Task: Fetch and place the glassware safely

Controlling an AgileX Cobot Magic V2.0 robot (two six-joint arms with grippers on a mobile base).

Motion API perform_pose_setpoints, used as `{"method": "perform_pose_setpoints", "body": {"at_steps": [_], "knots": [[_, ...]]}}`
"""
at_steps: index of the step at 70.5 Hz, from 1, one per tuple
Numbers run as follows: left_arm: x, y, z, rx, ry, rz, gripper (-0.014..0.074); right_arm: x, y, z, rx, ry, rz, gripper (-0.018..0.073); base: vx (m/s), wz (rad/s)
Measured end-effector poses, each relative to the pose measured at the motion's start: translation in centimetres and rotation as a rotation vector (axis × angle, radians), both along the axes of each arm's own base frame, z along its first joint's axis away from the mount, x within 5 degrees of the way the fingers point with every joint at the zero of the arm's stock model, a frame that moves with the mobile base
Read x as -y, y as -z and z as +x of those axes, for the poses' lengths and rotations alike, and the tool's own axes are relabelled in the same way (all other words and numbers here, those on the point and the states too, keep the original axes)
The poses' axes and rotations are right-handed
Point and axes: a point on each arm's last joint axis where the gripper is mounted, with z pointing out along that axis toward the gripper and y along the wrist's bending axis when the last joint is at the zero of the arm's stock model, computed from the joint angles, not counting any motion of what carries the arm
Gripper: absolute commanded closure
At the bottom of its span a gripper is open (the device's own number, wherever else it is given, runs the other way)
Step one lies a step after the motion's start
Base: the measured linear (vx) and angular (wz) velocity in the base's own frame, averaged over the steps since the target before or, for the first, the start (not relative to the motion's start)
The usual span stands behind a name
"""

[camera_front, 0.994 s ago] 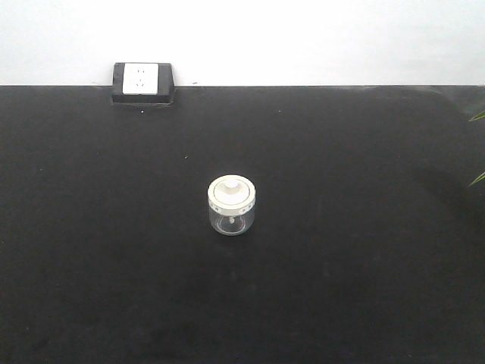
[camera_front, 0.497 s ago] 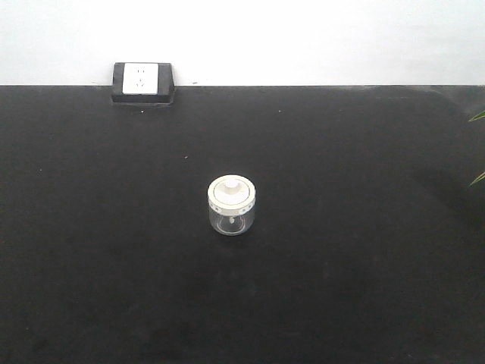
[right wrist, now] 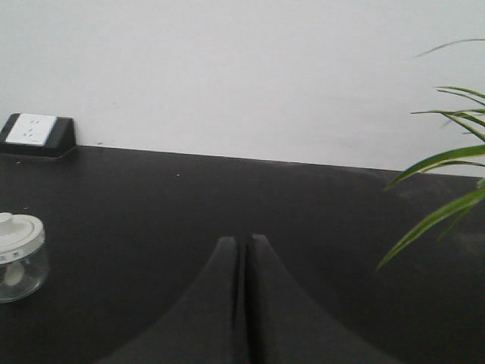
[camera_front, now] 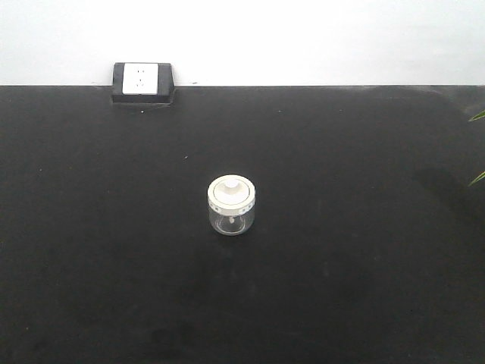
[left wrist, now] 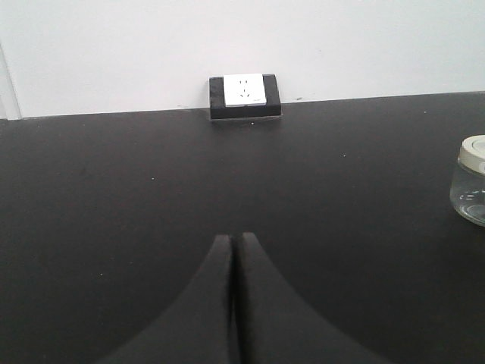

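The glassware (camera_front: 231,205), a squat clear jar with a cream-white knobbed lid, stands upright in the middle of the black table. The same glassware (left wrist: 470,182) shows at the right edge of the left wrist view, and the glassware (right wrist: 18,258) sits at the lower left of the right wrist view. My left gripper (left wrist: 233,238) is shut with nothing in it, low over the table and left of the jar. My right gripper (right wrist: 242,240) is also shut and empty, to the jar's right. Neither gripper appears in the front view.
A black block with a white wall socket (camera_front: 142,81) sits at the table's back left against the white wall. Green plant leaves (right wrist: 443,163) hang in at the right edge, near my right gripper.
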Motion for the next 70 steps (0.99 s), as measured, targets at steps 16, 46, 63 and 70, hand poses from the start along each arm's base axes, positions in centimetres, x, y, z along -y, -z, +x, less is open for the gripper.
{"method": "perform_pose_setpoints", "body": {"at_steps": [16,46,63,70], "knots": [[0.0,0.0,0.0,0.0,0.0,0.0,0.0603,0.4,1.1,0.4,-0.011,0.105,0.051,0.0563,0.0,0.0],[0.0,0.0,0.0,-0.001,0.0,0.0,0.0603,0.3,7.5,0.2,-0.004,0.107,0.092,0.0563,0.0,0.0],[0.0,0.0,0.0,-0.002,0.0,0.0,0.0603,0.2,8.8,0.5,0.018,0.081,0.101,0.0563,0.0,0.0],[0.0,0.0,0.0,-0.002,0.0,0.0,0.0603,0.2,8.8,0.5,0.022,0.077,0.102,0.0563,0.0,0.0]]}}
